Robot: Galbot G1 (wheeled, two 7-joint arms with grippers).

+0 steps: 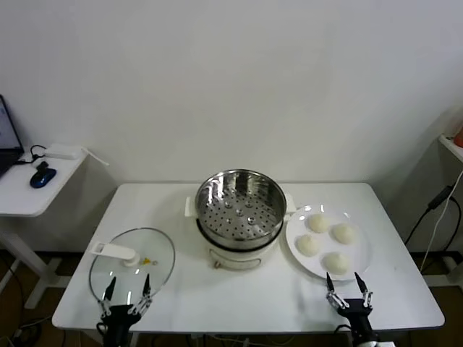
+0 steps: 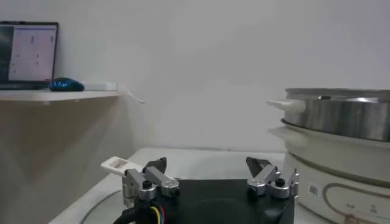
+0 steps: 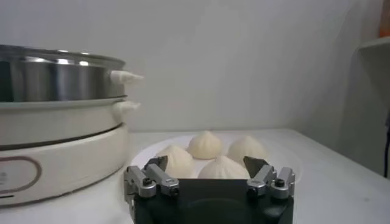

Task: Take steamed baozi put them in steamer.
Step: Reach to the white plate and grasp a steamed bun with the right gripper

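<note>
My right hand (image 1: 349, 292), wide open and empty, faces four plated baozi (image 1: 336, 262); next, grasp one for the steamer (image 1: 239, 206).

Cream-white steamed baozi (image 1: 319, 223) on a white plate (image 1: 364, 254) — shiny silver, perforated steamer (image 1: 239, 206).
</note>
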